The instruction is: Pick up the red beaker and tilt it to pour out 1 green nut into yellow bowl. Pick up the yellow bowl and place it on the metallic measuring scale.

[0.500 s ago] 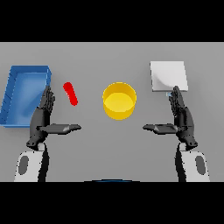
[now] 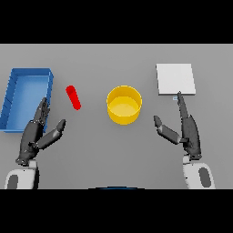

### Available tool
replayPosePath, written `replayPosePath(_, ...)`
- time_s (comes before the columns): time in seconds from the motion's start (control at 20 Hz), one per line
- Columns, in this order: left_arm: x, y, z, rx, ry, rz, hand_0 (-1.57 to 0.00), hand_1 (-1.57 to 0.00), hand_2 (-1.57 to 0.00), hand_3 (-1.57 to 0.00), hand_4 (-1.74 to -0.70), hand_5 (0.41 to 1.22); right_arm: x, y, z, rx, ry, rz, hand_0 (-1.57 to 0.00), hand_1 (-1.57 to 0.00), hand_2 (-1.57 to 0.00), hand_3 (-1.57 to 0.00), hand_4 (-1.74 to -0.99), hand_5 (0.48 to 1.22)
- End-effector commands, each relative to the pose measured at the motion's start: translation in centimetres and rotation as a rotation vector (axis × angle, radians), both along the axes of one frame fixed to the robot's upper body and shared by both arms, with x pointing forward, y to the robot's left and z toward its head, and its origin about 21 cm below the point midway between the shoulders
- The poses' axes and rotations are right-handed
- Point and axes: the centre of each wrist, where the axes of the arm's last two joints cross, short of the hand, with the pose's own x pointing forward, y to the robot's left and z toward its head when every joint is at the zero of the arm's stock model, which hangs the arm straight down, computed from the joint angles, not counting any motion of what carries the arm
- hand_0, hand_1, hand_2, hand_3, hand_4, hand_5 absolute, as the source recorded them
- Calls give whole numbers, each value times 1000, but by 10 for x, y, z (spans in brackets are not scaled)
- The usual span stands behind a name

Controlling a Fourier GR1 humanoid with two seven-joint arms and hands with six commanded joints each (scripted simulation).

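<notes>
red beaker (image 2: 73, 97) lies left of yellow bowl (image 2: 124, 105).

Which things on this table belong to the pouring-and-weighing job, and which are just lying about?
Belong to the job:
red beaker
yellow bowl
metallic measuring scale
left hand
right hand

Just lying about:
blue tray

My left hand (image 2: 37, 132) hovers palm inward, fingers straight and pointing forward, thumb splayed to their right. My right hand (image 2: 185, 129) mirrors it, thumb jutting left of its extended fingers.
</notes>
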Motion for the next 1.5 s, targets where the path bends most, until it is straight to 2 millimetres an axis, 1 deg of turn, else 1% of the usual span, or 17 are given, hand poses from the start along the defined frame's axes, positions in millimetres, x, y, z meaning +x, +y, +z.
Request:
replayPosePath(0.0,1,0,3,12,3,-4,1,1,1,1,-1163,599,-2,0,3,-14,2,0,1,1,1,1,-1159,590)
replayPosePath(0.25,1,-6,4,57,20,-19,1,1,1,1,-1159,602,-3,2,7,17,1,20,1,1,1,1,-1199,603)
replayPosePath(0.35,13,-12,-5,67,40,-29,1,1,1,1,-1170,605,-5,3,4,34,4,30,1,1,1,1,-1224,611)
replayPosePath(0.5,31,-21,-17,84,41,-44,1,1,1,1,-1219,622,-4,0,8,17,-5,33,1,1,1,1,-1246,627)
replayPosePath(0.55,34,-22,-20,93,40,-47,1,1,1,1,-1222,626,-5,0,5,29,-8,40,1,1,1,1,-1256,631)
replayPosePath(0.75,62,-22,-23,111,50,-46,1,1,1,1,-1248,650,-4,-1,6,51,-7,43,1,1,1,1,-1280,634)
replayPosePath(0.8,67,-25,-26,114,52,-44,1,1,1,1,-1255,660,-3,-3,6,37,-9,38,1,1,1,1,-1281,635)
replayPosePath(0.85,73,-27,-25,111,44,-45,1,1,1,1,-1262,668,-1,0,5,36,-7,36,1,1,1,1,-1278,634)
replayPosePath(0.9,80,-27,-23,113,36,-47,1,1,1,1,-1267,673,-2,-2,5,33,-9,42,1,1,1,1,-1274,635)
replayPosePath(1.05,90,-29,-29,112,56,-46,1,1,1,1,-1280,682,0,-3,4,37,-1,35,1,1,1,1,-1266,635)
replayPosePath(1.1,95,-31,-27,111,44,-52,1,1,1,1,-1287,685,0,-4,8,34,-13,36,1,1,1,1,-1269,638)
replayPosePath(1.15,98,-32,-27,117,46,-55,1,1,1,1,-1292,688,-4,-3,6,30,-21,39,1,1,1,1,-1267,640)
replayPosePath(1.2,102,-37,-28,119,54,-63,1,1,1,1,-1298,689,-3,-6,6,37,-2,33,1,1,1,1,-1270,642)
replayPosePath(1.3,106,-41,-27,133,50,-65,1,1,1,1,-1297,690,-2,-4,9,40,-20,35,1,1,1,1,-1271,646)
replayPosePath(1.35,110,-40,-28,134,68,-62,1,1,1,1,-1293,686,-1,-4,10,35,-14,31,1,1,1,1,-1267,644)
replayPosePath(1.4,115,-39,-24,133,64,-61,1,1,1,1,-1290,684,-2,-3,9,49,-11,33,1,1,1,1,-1269,643)
replayPosePath(1.45,118,-45,-27,136,63,-63,1,1,1,1,-1289,683,-2,-7,10,52,-5,29,1,1,1,1,-1269,642)
